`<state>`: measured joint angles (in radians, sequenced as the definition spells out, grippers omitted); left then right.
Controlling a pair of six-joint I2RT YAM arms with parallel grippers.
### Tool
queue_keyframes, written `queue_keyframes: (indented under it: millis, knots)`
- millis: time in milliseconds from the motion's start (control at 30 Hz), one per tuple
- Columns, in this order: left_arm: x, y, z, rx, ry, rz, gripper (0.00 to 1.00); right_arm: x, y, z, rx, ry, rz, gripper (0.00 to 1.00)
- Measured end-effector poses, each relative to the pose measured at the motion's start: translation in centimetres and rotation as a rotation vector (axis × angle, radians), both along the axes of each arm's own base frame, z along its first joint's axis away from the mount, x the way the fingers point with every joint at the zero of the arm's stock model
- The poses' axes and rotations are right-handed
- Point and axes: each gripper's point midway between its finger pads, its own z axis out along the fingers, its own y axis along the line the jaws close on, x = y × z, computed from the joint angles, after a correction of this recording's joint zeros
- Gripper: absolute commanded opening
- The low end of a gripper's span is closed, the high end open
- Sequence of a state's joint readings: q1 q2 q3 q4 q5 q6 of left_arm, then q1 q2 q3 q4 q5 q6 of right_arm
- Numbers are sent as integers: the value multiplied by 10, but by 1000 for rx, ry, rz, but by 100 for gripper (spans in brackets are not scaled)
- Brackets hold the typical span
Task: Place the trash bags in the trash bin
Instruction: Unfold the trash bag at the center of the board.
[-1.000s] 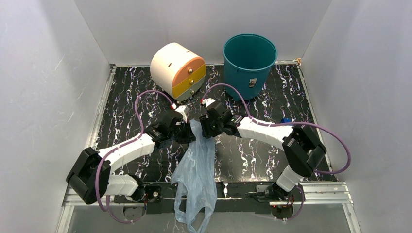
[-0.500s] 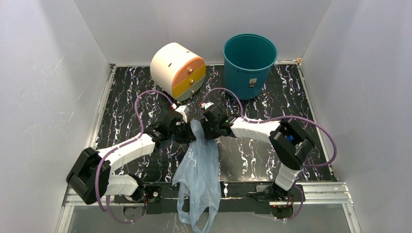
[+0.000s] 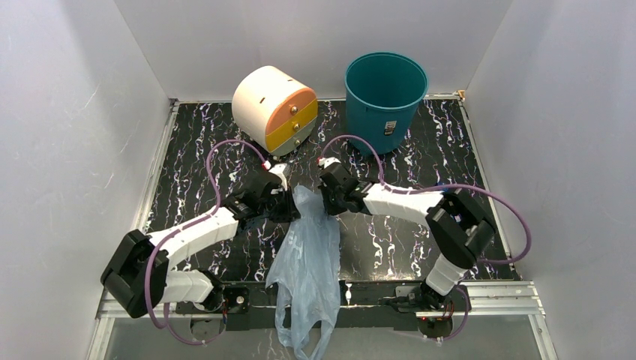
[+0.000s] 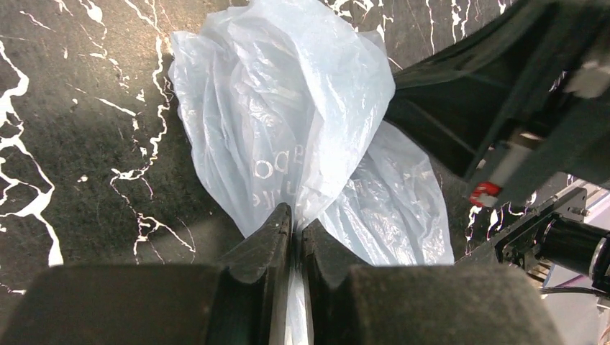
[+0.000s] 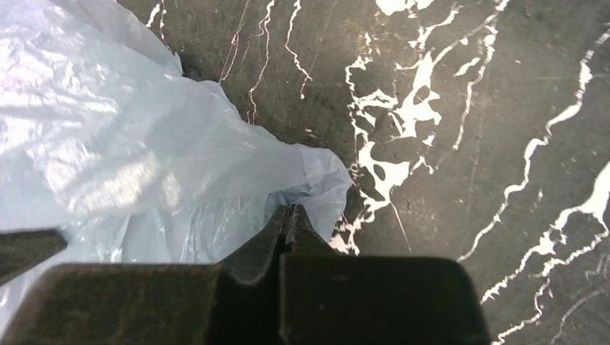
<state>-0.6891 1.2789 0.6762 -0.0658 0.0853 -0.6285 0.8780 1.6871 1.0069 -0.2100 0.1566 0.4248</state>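
Observation:
The trash bag [image 3: 307, 259] is a crinkly pale blue film with white lettering. Its top lies on the dark marbled table and its lower end drapes over the near rail. My left gripper [image 3: 290, 205] is shut on the bag's top left, and thin film [image 4: 288, 122] runs between its closed jaws [image 4: 296, 219]. My right gripper [image 3: 325, 201] is shut on a fold at the bag's top right edge [image 5: 316, 180], its tips [image 5: 289, 213] pressed together. The teal trash bin [image 3: 385, 94] stands upright at the back right, well away from both grippers.
A cream and orange drum-shaped box [image 3: 274, 109] stands at the back, left of the bin. White walls close in the table on the left, back and right. Purple cables loop over both arms. The right arm [image 4: 503, 108] shows close by in the left wrist view.
My right gripper has closed on the bag's top right edge and its arm shifted slightly. The bag's top now spreads wider between the grippers. The left gripper keeps its hold.

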Motion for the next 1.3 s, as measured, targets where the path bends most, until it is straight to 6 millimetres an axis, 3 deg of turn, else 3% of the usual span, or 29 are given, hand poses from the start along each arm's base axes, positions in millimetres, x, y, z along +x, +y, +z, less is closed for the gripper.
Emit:
queue_keyframes:
  millis: [267,400,600,700,800,900,1067,1200,1300]
  knots:
    - [1,6,10,4,-32,17,12,-1,-19,44,225,26,-58,0]
    - [0,9,7,17,-33,23,14,-7,-23,62,414,102,-38,0]
    - [-4,14,4,39,-20,22,14,-9,-46,82,608,185,-59,0]
    - [-5,14,4,40,-19,19,14,-18,-41,91,643,207,-8,12]
    - [-6,13,5,33,-16,13,14,-26,-39,92,650,235,23,38]
    - [-7,10,6,19,-14,1,14,-30,-38,86,612,251,27,46]
    - [-8,7,8,2,-10,-13,15,-30,-23,72,479,218,39,49]
    - [-9,6,8,-2,-9,-17,15,-20,-14,59,346,137,27,50]
    - [-9,6,9,-2,-10,-17,15,-11,-11,47,236,88,6,56]
